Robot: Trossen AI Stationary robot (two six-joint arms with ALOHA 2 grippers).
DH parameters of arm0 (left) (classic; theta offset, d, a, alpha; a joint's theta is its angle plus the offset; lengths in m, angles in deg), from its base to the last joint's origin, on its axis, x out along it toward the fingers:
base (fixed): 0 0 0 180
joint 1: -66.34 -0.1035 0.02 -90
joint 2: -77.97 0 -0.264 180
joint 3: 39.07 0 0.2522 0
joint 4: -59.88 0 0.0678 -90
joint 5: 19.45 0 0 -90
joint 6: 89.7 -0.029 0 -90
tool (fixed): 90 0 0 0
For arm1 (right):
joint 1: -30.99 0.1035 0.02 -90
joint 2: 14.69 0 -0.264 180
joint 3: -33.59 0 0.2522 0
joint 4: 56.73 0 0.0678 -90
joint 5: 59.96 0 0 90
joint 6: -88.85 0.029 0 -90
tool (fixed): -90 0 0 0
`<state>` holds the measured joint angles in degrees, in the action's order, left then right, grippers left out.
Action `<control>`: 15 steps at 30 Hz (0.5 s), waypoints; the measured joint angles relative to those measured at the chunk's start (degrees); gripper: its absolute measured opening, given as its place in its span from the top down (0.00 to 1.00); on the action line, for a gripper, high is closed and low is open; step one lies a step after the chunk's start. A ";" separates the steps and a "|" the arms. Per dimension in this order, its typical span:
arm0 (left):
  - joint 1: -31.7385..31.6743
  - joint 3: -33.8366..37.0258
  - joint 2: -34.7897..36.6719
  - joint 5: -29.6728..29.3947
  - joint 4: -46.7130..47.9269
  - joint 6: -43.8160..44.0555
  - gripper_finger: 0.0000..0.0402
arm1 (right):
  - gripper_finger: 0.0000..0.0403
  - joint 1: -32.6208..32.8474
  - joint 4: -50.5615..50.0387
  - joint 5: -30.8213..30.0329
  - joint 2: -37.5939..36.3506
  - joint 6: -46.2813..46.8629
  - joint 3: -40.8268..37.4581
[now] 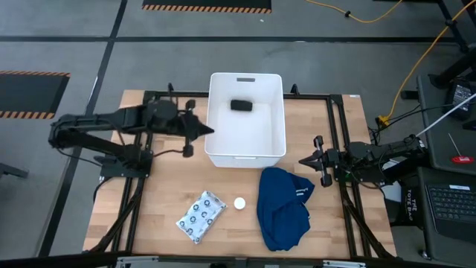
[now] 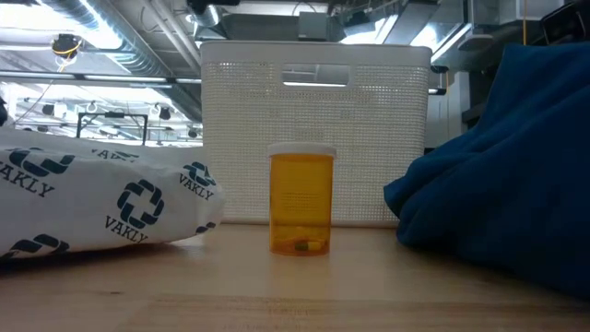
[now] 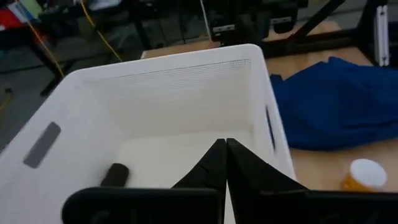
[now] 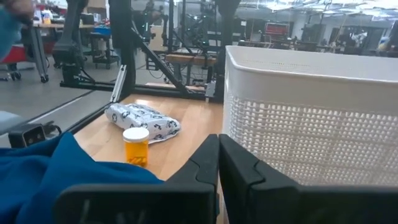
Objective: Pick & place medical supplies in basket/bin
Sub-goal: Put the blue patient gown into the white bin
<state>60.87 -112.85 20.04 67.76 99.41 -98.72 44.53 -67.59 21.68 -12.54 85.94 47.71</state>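
Note:
The white tub (image 1: 247, 152) stands at the table's far middle, with the small black block (image 1: 241, 106) lying on its floor, also seen in the left wrist view (image 3: 114, 175). The white packet with blue rings (image 1: 201, 216) lies flat near the near edge. The amber bottle (image 1: 239, 202) stands upright beside it. The dark blue garment (image 1: 284, 206) lies crumpled to the right. My left gripper (image 1: 210, 131) hovers shut at the tub's left wall, empty. My right gripper (image 1: 303, 160) is shut and empty, right of the tub, above the garment's far end.
A black metal frame (image 1: 336, 134) runs along the table's sides and far edge. Bare wood lies between the tub and the near items. Yellow cables (image 1: 416, 67) and a keyboard (image 1: 450, 208) lie off the table to the right.

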 joint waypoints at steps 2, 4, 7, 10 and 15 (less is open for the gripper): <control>1.54 3.60 2.98 -1.37 -2.29 0.88 1.00 | 0.99 0.00 -0.04 -0.65 0.00 1.65 0.00; 3.03 6.85 5.78 -2.36 -5.49 1.34 1.00 | 0.99 -0.01 -0.08 -0.80 0.14 3.22 0.06; 5.03 10.89 8.82 -3.13 -9.78 1.40 1.00 | 0.99 0.00 -3.70 -1.08 1.05 6.09 2.01; 6.38 13.75 10.55 -3.27 -13.07 1.32 1.00 | 0.99 0.00 -6.42 -1.23 3.89 8.12 5.28; 6.98 15.91 10.96 -4.21 -14.66 1.40 1.00 | 1.00 0.01 -11.16 -1.25 12.05 8.74 12.81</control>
<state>67.86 -96.95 30.99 63.55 84.75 -97.31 44.54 -78.75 20.44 -0.49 94.68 60.52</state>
